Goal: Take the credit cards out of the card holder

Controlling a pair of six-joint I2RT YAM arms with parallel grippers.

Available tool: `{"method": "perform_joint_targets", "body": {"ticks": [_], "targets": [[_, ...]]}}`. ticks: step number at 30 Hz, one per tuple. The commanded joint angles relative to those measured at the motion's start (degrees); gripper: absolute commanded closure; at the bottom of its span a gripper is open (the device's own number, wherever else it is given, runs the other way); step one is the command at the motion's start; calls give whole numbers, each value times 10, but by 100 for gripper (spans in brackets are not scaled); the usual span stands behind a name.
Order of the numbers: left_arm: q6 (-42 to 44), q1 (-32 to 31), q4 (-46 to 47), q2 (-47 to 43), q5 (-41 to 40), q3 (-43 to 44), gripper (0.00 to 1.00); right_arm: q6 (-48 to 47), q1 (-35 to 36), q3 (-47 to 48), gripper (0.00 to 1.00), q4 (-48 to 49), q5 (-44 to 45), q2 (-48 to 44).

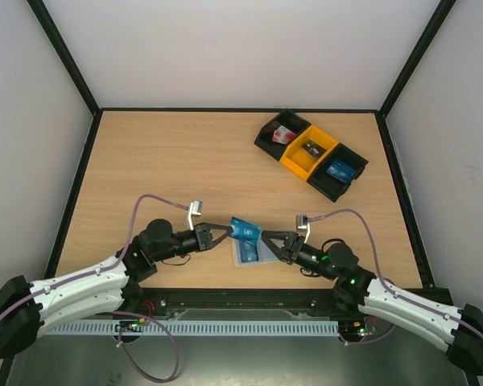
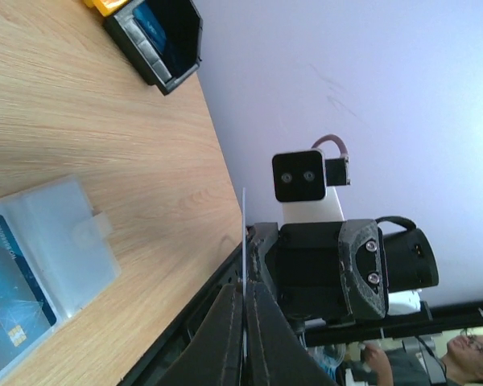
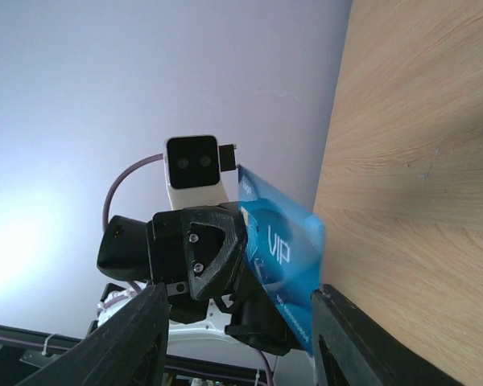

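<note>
My left gripper [image 1: 228,233] is shut on a bright-blue credit card [image 1: 244,228], held up off the table. In the left wrist view this card [image 2: 244,233] shows edge-on, as a thin line between the closed fingers [image 2: 225,330]. In the right wrist view it is the blue "VIP" card [image 3: 286,253]. My right gripper [image 1: 267,239] stands part open around the card's right edge, its fingers [image 3: 129,346] apart and holding nothing. The translucent card holder [image 1: 269,259] lies flat below both grippers. One of its pockets [image 2: 60,233] is empty and the other holds a second blue card [image 2: 4,281].
A row of bins sits at the back right: a black one with a red-and-white item [image 1: 280,135], a yellow one [image 1: 308,150], and a black one with a blue card [image 1: 338,170]. The table's near edge [image 2: 217,269] runs just in front of the holder.
</note>
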Motion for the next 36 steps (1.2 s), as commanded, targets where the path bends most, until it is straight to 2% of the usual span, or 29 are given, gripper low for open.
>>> {"method": "perform_joint_targets", "body": {"ticks": [1,12,21,23,27,30,31,32,33,35,36], "targets": [[-33,4,77,-10,-35,-23,97,11,3,-12,52,49,-2,32],[-56,6,135,-2,-39,-36,97,6,3,1,52,92,-7,95],[-68,6,177,31,-29,-41,97,1,3,13,63,123,-9,120],[-72,5,190,42,-26,-42,97,-1,3,17,69,128,-12,129],[-79,6,212,59,-25,-47,97,-4,3,18,95,135,-15,136],[-78,6,209,62,-27,-48,97,-7,3,18,98,125,-10,131],[-76,6,205,61,-28,-48,94,-11,3,19,98,110,-7,128],[-75,7,199,58,-29,-47,87,-17,3,21,98,101,-2,124],[-73,6,189,52,-32,-47,76,-21,3,23,98,82,5,120],[-63,9,152,35,-41,-42,45,-26,3,25,98,59,16,111],[-55,9,124,23,-49,-38,34,-34,2,32,98,36,21,109]]}}
